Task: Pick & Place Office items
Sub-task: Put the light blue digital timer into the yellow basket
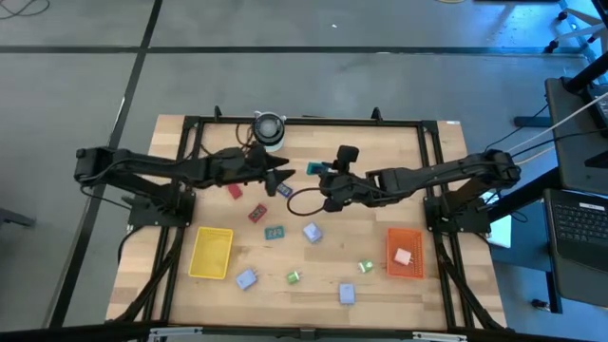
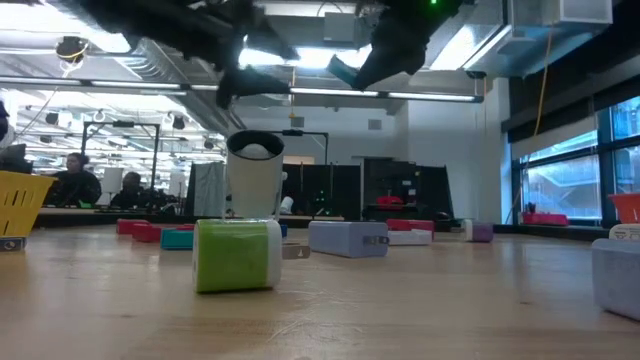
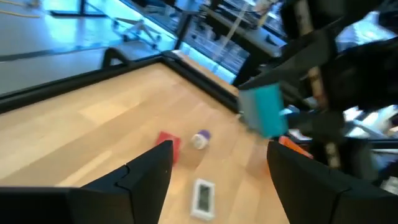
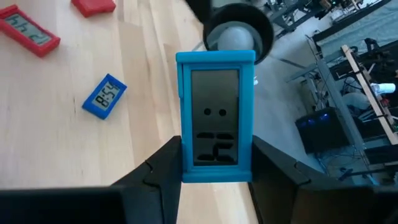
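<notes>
My right gripper [image 1: 323, 176] hangs above the table's middle, shut on a small blue digital clock [image 4: 216, 118], one of the office items. My left gripper [image 1: 284, 178] is just to its left, open and holding nothing; in its wrist view the clock [image 3: 264, 109] shows right ahead of the open fingers [image 3: 219, 149]. Other items lie flat on the wood: a blue clock [image 4: 104, 96], red ones [image 1: 235, 191] [image 1: 257, 213], a teal one [image 1: 275, 232], lavender ones [image 1: 312, 232] and green ones [image 1: 294, 276]. My right gripper pinches the blue clock between its two fingers, by the lower part of its two long side edges [image 4: 185, 157]. The fingers reach in from the table's right, slanting down. The clock stands out past the fingertips, display toward the wrist, lifted clear of the table.
A round grey-white cylinder [image 1: 269, 128] stands at the far edge, close behind both grippers. A yellow tray [image 1: 211, 253] lies near left. An orange-red tray [image 1: 405, 269] lies near right with a pale item [image 1: 403, 256] in it. A black frame [image 1: 304, 122] rims the table.
</notes>
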Tool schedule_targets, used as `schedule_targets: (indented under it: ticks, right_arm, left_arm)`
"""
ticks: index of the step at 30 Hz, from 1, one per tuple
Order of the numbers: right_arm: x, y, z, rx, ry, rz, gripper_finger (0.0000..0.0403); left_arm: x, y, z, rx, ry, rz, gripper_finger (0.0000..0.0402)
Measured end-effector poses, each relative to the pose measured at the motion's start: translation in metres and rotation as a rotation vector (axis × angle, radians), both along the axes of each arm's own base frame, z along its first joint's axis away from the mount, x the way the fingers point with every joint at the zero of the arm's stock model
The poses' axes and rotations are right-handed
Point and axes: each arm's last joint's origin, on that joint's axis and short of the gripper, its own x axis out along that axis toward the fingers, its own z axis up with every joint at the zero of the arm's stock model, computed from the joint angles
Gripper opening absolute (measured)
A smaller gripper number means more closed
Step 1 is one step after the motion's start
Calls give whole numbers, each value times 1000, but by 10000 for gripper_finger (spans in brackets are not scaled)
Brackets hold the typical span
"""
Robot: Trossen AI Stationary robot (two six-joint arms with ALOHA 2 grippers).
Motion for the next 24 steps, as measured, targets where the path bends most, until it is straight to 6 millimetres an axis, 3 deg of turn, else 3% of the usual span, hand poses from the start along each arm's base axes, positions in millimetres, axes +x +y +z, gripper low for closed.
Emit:
schedule_targets:
  ticks: [7,24]
  right_arm:
    - [11,0,-14,-38,32,-9,152]
    - [18,1,-8,-31,-50,29,152]
  left_arm:
    - [20,0,16,-28,-32,-100,267]
    - [29,8,4,-76,-15,-51,267]
